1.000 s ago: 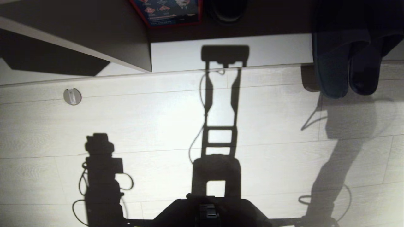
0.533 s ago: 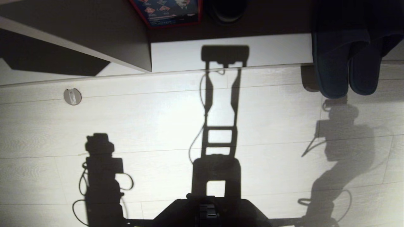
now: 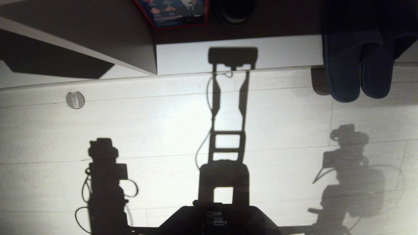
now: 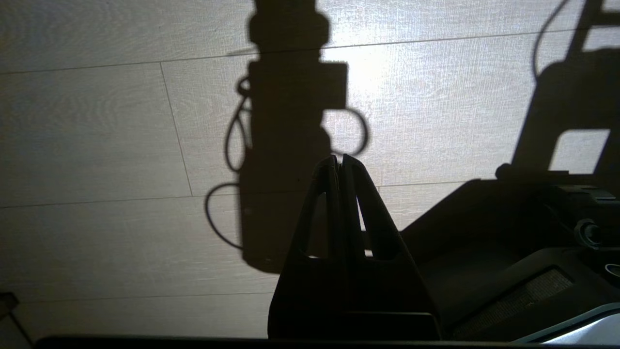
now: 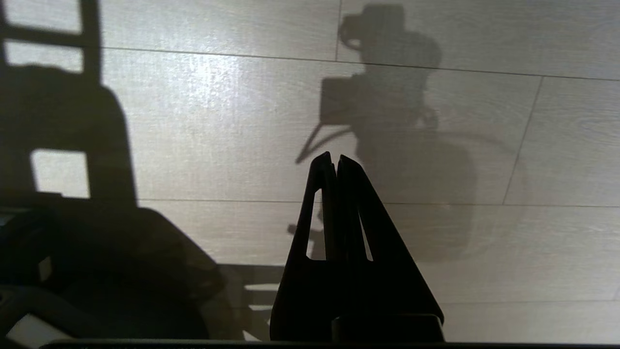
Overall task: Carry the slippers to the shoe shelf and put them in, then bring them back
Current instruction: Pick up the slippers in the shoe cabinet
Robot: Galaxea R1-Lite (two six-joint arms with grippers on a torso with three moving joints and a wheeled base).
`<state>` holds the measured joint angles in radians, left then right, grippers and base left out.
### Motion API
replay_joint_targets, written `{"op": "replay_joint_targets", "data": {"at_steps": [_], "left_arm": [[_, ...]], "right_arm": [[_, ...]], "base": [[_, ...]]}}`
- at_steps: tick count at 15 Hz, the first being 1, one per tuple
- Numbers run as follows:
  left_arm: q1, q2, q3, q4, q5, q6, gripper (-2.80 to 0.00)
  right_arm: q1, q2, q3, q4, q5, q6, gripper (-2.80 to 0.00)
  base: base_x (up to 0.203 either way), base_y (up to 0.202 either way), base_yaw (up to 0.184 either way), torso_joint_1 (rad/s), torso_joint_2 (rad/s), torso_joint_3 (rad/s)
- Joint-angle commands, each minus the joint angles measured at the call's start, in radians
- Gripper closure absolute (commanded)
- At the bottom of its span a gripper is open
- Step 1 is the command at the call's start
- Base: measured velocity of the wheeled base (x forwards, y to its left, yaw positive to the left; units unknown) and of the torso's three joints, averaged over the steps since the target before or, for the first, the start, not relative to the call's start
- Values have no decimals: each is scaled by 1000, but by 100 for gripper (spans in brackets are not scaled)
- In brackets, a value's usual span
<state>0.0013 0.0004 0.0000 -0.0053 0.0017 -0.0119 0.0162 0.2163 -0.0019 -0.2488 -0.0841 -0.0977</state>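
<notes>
The slippers [image 3: 359, 70] lie side by side at the far right, heels out over the floor [image 3: 277, 114], toes on the shoe shelf [image 3: 238, 54] base board. A box [image 3: 174, 13] stands further left inside it.

Pale plank floor [image 3: 163, 124] with a small round disc [image 3: 75, 100] and the dark slippers [image 3: 357, 71] at the shelf's edge.
</notes>
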Motion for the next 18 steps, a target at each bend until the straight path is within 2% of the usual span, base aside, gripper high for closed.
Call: {"op": "replay_joint_targets", "data": {"at_steps": [1, 5, 12, 18], "left_arm": [[0, 0, 0, -1, 1, 0, 0], [0, 0, 0, -1, 1, 0, 0], [0, 0, 0, -1, 1, 0, 0], [0, 0, 0, -1, 1, 0, 0]], "right_arm": [[2, -76, 0, 45, 32, -3, 0], [-1, -216, 0, 258, 109, 10, 0], [-1, -216, 0, 257, 106, 30, 0], [-1, -183, -16, 240, 110, 15, 0]], "base": [[0, 0, 0, 0, 0, 0], [0, 0, 0, 0, 0, 0], [0, 0, 0, 0, 0, 0], [0, 0, 0, 0, 0, 0]]}}
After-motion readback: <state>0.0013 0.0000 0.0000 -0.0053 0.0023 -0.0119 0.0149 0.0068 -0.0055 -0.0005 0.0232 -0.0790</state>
